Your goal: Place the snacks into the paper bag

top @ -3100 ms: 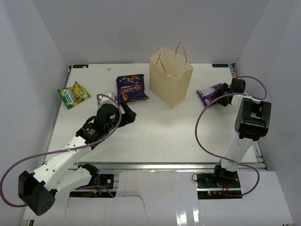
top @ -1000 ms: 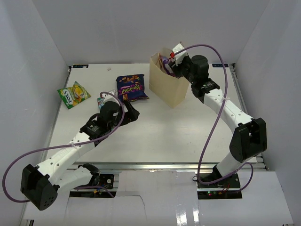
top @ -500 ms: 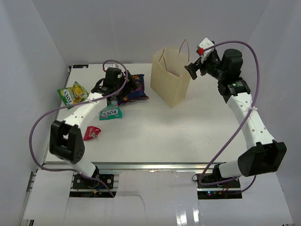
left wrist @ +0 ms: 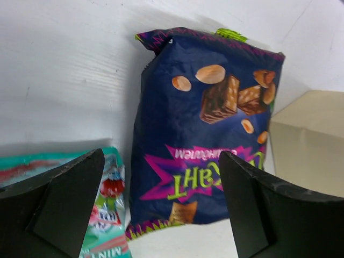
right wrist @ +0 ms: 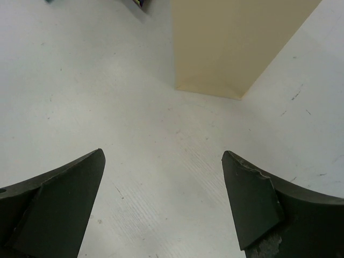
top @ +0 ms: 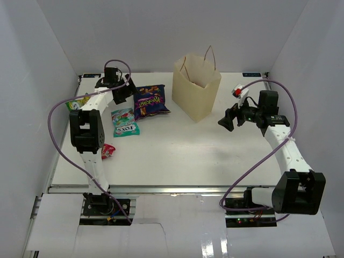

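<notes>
Black-fingered and spread wide, your left gripper (left wrist: 161, 155) grasps nothing; it hangs over the far left of the table (top: 177, 156). Read the overhead view as a clock with the arm bases at six. The dark blue-purple chip bag (left wrist: 204, 129) lies flat at about four o'clock from that gripper, just beside it, and in the wrist view it fills the gap between the fingers. The teal packet (top: 124, 122) lies at six o'clock from the gripper. Its far corner is just beside the chip bag's near left corner, and you cannot tell whether the two touch. The green-yellow packet (top: 74, 103) sits at nine o'clock, partly hidden behind the left arm (top: 86, 129). The red-pink packet (top: 108, 152) lies at seven o'clock from the teal one, well apart, half covered by the same arm.

Your right gripper (right wrist: 163, 153) is likewise released, jaws wide and empty, above bare table on the right side. The paper bag (top: 196, 88) stands upright at ten o'clock from it, near but apart, open at the top. The bag is at twelve o'clock on the table, with the chip bag at nine o'clock from it, near but not touching. What lies inside the bag is hidden from you.
</notes>
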### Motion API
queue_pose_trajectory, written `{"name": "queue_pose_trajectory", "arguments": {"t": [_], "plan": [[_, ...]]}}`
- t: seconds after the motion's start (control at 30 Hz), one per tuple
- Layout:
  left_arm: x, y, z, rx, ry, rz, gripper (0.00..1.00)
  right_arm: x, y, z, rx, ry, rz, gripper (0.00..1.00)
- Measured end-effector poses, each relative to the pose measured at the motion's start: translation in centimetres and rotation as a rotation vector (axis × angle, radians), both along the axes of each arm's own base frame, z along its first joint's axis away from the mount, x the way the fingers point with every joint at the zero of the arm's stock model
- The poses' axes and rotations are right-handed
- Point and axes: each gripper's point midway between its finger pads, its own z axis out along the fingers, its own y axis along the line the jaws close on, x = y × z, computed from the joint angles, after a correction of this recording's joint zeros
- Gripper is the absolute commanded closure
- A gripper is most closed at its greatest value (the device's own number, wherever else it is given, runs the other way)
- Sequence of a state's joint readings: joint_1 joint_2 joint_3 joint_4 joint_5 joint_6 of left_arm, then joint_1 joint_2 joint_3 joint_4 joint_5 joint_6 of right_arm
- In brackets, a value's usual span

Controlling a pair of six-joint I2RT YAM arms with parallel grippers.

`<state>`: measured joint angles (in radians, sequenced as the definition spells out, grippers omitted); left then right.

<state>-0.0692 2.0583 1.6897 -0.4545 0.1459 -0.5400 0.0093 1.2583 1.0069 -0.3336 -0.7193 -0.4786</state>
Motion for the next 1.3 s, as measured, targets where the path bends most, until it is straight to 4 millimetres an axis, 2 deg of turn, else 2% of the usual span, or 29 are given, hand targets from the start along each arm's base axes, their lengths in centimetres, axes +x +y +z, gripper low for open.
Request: {"name": "queue_pose_trajectory", "arguments": {"t": [0.1, 0.17, 0.27, 0.37, 0.47, 0.6, 0.63, 0.7, 0.73, 0.87, 1.0, 1.13, 1.3], "plan": [[0.7, 0.1, -2.1, 0.004, 0.015, -0.045, 0.02, -0.5, -0.4, -0.3, 0.01, 0.012, -0.005, 0.05], [0.4, -0.7, -3.6, -0.005, 0.042, -0.091, 0.02, -0.6, -0.7, -0.3, 0.015, 0.013, -0.01, 0.05], [-0.1, -1.7, -5.2, -0.024, 0.07, -0.146, 0.02, -0.6, -0.9, -0.5, 0.017, 0.017, -0.015, 0.06], [-0.3, -2.4, -5.9, -0.043, 0.08, -0.18, 0.06, -0.9, -0.9, -1.2, 0.02, 0.036, -0.016, 0.06], [-0.7, -3.0, -6.2, -0.071, 0.081, -0.209, 0.14, -1.0, -0.9, -1.5, 0.021, 0.045, -0.015, 0.06], [-1.4, -3.8, -7.0, -0.129, 0.083, -0.237, 0.31, -1.1, -0.9, -1.6, 0.025, 0.051, -0.011, 0.07], [-1.6, -4.0, -7.2, -0.146, 0.085, -0.243, 0.4, -1.1, -0.8, -1.6, 0.026, 0.052, -0.01, 0.07], [-1.9, -4.5, -7.3, -0.181, 0.09, -0.254, 0.51, -1.1, -0.8, -1.6, 0.028, 0.052, -0.008, 0.07], [-2.0, -4.7, -7.3, -0.197, 0.091, -0.262, 0.6, -1.1, -0.8, -1.6, 0.028, 0.052, -0.007, 0.07], [-1.9, -5.6, -6.7, -0.247, 0.072, -0.284, 0.83, -1.2, -0.7, -1.6, 0.031, 0.053, -0.004, 0.08], [-2.0, -5.8, -6.5, -0.27, 0.054, -0.291, 0.98, -1.3, -0.7, -1.6, 0.034, 0.057, 0.0, 0.08], [-3.3, -6.3, -5.1, -0.318, 0.009, -0.303, 1.0, -1.5, -0.6, -1.5, 0.037, 0.055, 0.003, 0.09], [-6.2, -7.2, -0.9, -0.401, -0.083, -0.336, 1.0, -1.8, -0.5, -1.6, 0.044, 0.059, 0.01, 0.09]]}}
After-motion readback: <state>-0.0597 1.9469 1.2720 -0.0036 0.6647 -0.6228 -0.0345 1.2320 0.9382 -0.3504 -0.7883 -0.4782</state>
